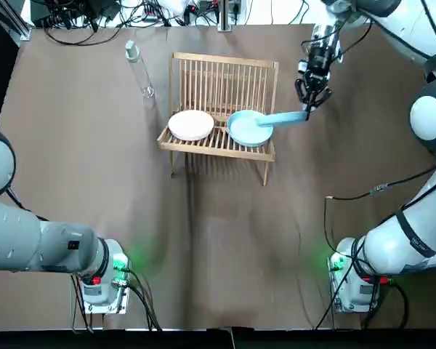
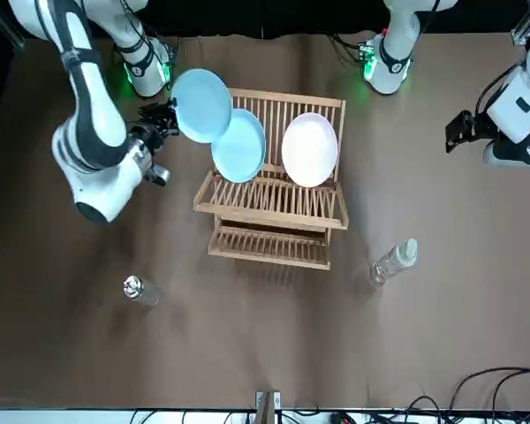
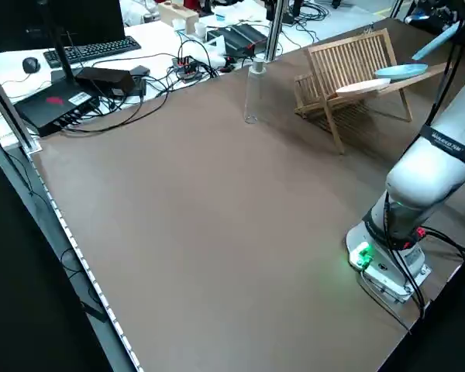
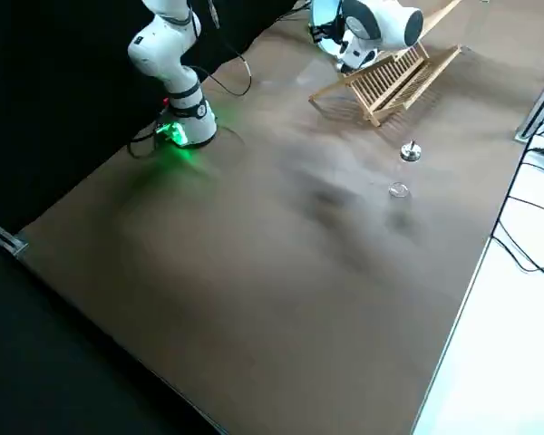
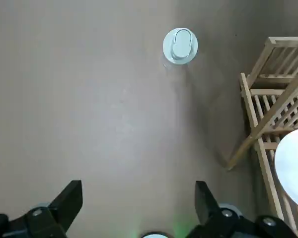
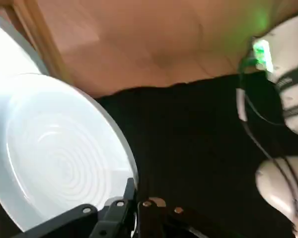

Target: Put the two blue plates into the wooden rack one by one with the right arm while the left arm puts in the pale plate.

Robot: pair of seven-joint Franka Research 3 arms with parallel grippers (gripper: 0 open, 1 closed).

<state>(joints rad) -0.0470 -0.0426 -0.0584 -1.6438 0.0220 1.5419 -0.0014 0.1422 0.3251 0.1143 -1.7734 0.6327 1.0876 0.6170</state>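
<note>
While the left gripper (image 5: 136, 193) hangs spread and empty over the table (image 5: 89, 99) left of the wooden rack (image 1: 221, 80), a clear bottle (image 1: 139, 71) stands upright near its left side. 2 plates lean in the rack: the pale plate (image 1: 192, 125), then 1 blue plate (image 1: 248, 129). At the rack's right end the right gripper (image 1: 307, 109) clamps the second blue plate (image 1: 283, 117) by its rim, overlapping the racked one; contact unclear.
</note>
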